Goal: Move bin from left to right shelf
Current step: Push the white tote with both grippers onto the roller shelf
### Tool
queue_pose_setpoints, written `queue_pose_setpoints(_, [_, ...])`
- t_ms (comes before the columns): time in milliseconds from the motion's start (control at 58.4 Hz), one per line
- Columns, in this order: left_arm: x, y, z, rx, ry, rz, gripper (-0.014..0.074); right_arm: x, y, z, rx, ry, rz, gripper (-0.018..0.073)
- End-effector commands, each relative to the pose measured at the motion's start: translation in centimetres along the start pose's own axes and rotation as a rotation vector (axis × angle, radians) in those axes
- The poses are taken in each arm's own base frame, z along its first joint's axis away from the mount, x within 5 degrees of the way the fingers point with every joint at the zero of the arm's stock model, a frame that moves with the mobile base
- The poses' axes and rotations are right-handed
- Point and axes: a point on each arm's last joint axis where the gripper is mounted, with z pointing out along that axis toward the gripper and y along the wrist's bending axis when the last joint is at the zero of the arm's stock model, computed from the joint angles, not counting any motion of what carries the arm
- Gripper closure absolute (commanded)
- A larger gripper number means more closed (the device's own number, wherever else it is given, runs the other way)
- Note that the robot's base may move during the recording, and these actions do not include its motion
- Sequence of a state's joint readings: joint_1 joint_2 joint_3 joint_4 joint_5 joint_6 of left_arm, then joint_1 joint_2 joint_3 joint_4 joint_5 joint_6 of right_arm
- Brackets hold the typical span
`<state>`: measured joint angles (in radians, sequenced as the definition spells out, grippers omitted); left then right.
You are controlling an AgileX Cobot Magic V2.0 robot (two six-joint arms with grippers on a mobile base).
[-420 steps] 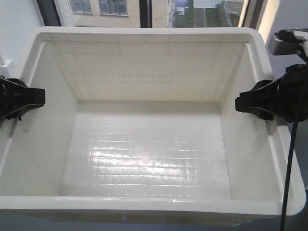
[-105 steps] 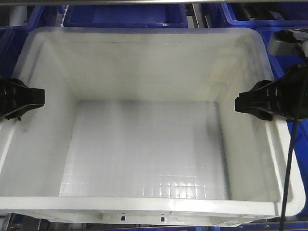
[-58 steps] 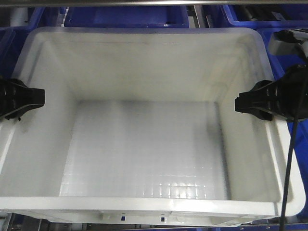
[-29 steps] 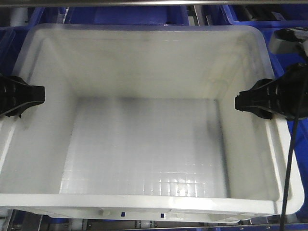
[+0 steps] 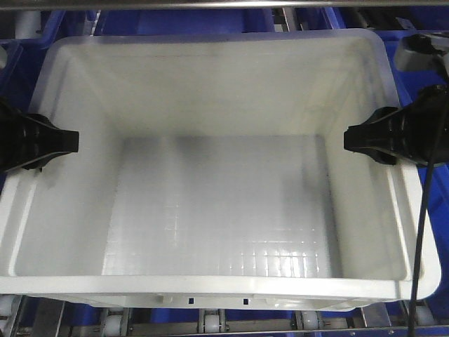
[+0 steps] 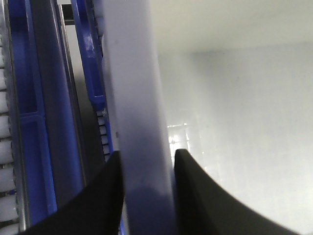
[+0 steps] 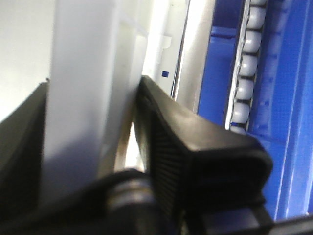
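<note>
The bin (image 5: 210, 84), a large white plastic tote with nothing inside, fills the front view, seen from above. My left gripper (image 5: 66, 142) is shut on its left wall, one black finger inside and one outside. My right gripper (image 5: 354, 139) is shut the same way on the right wall. In the left wrist view the white rim (image 6: 132, 73) runs between the two fingers of the left gripper (image 6: 146, 154). In the right wrist view the bin's wall (image 7: 83, 49) is pinched in the right gripper (image 7: 93, 93). The print on the bin's front is hidden.
Dark blue bins (image 5: 182, 21) stand behind and beside the white one. Shelf roller rails (image 5: 210, 323) show under its near edge, and white rollers (image 7: 247, 63) run along its right side. A metal shelf bar (image 5: 210, 3) crosses the top. A black cable (image 5: 421, 232) hangs at right.
The backdrop went from a window to a shelf of blue bins. In the last half second the bin slid away from me in both grippers, and roller rails now show below its near edge.
</note>
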<state>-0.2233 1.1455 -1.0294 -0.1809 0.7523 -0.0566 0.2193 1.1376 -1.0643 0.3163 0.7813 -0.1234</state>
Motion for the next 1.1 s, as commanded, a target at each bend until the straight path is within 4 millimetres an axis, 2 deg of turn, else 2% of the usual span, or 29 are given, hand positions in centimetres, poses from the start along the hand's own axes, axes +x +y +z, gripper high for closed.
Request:
queue_pose_setpoints(0, [-1.9,-0.7,-1.2,0.037,-0.149,0.018,0.0596,-2.5,0.4,-1.6,-0.005,-0.216,-0.038,0.0564])
queue_pose_setpoints(274, [-2.0,-0.4,0.3,0.01,-0.118,0.043,0.0596,-2.6,-0.1,0.9,0.007,-0.16,-0.046,0.0564])
queue_pose_setpoints(736, [-2.1,-0.2,1.5,0.002,-0.101,0.059,0.0596,-2.8,-1.0,4.2,0.023,-0.116,-0.044,0.0564])
queue_pose_setpoints(1079, [-2.3,-0.1,2.0,0.0,-0.111,0.058,0.0596,-2.7,-1.2,5.1,0.028,-0.101,-0.048,0.0564])
